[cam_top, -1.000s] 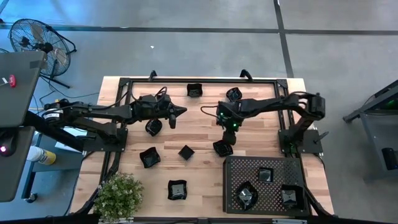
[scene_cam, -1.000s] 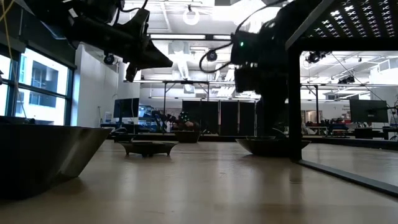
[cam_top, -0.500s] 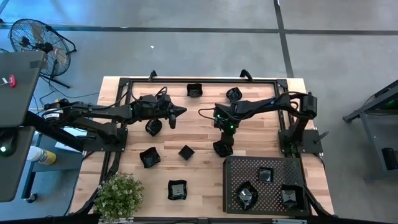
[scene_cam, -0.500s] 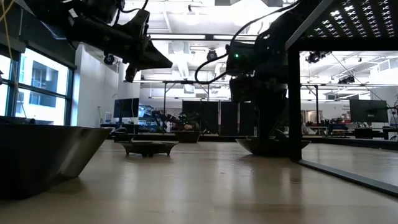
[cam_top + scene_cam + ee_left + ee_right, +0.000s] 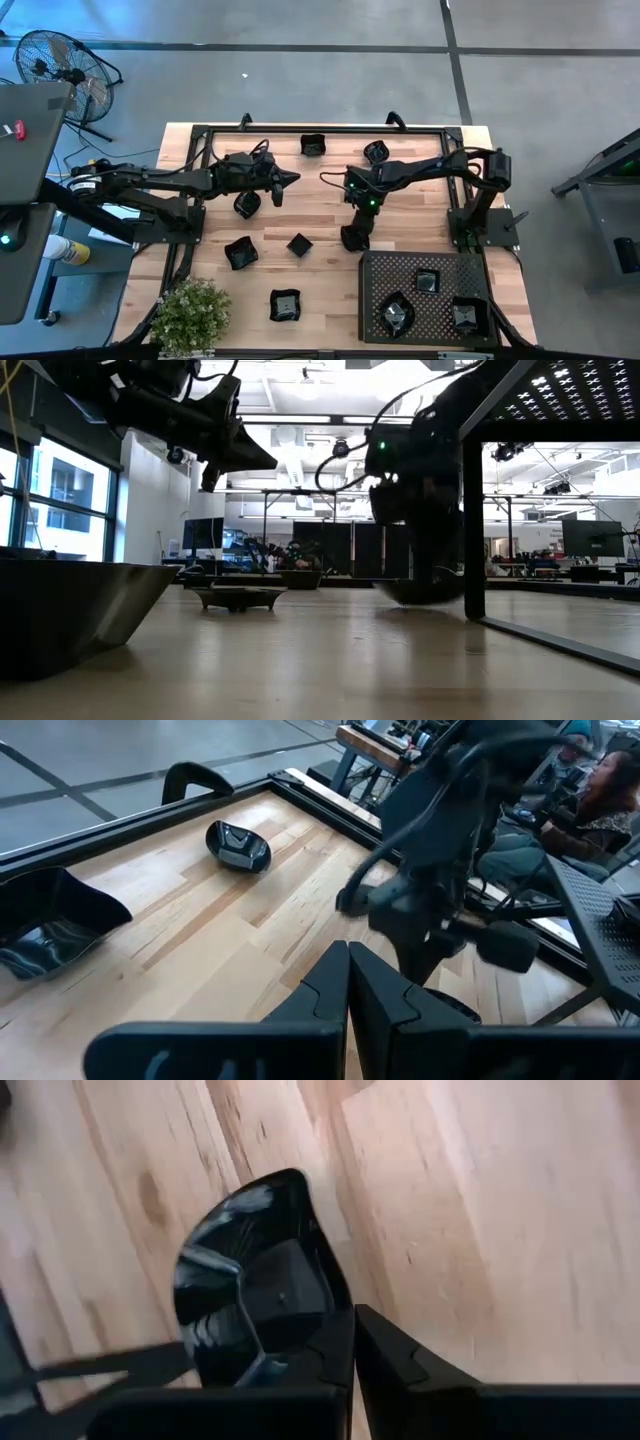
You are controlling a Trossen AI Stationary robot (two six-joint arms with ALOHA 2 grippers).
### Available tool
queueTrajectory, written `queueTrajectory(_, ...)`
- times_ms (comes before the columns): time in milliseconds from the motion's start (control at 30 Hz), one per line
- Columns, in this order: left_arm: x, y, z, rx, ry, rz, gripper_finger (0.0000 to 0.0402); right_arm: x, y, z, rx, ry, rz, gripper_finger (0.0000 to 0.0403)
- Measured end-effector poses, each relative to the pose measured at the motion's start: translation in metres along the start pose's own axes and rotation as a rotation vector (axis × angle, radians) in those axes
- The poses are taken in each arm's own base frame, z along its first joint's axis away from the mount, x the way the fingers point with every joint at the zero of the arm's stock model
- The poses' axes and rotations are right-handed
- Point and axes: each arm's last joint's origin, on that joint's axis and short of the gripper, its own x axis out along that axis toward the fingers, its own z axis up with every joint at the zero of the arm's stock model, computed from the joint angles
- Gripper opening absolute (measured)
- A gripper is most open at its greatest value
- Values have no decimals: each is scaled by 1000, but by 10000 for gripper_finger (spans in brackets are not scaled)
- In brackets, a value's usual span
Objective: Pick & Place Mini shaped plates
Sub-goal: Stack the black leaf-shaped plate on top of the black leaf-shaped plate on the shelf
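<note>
Several small glossy black mini shaped plates lie flat on the wooden table (image 5: 320, 205), among them one (image 5: 299, 243) at the middle and one (image 5: 240, 252) to its left. My right gripper (image 5: 357, 230) points steeply down at the table's middle right, shut on another plate (image 5: 351, 241), which the right wrist view shows as a rounded dish (image 5: 250, 1300). My left gripper (image 5: 293, 178) hovers shut and empty above the table's left half, its fingers (image 5: 348, 975) pointing toward the right arm. My right gripper pinches the plate's rim (image 5: 338, 1315) between its two fingers, one finger over the dish's inside and one outside it. The fingers come slanting down from the table's far side. Whether the plate (image 5: 420, 592) is clear of the table, I cannot tell.
A black perforated tray (image 5: 372, 300) with three plates stands at the near right corner. Two more plates (image 5: 313, 144) (image 5: 376, 151) sit near the far edge, one (image 5: 247, 204) under the left arm, one (image 5: 285, 305) near the front. A potted plant (image 5: 192, 315) stands at the near left.
My right gripper has come down onto the plate at the middle right, rolled a little and shut on its rim. The plate has shifted slightly toward the table's left. My left gripper has kept still.
</note>
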Motion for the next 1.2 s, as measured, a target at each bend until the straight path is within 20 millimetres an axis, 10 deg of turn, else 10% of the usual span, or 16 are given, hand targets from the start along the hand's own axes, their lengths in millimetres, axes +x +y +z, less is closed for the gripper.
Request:
queueTrajectory(300,-6,-2,1,-9,35,-42,0,-69,33,-8,243,-233,31,1)
queueTrajectory(567,-20,-3,6,8,42,-32,0,-146,89,-57,445,-523,144,1)
queueTrajectory(1200,-20,-2,3,-52,70,-19,0,-137,241,-183,701,-415,234,0)
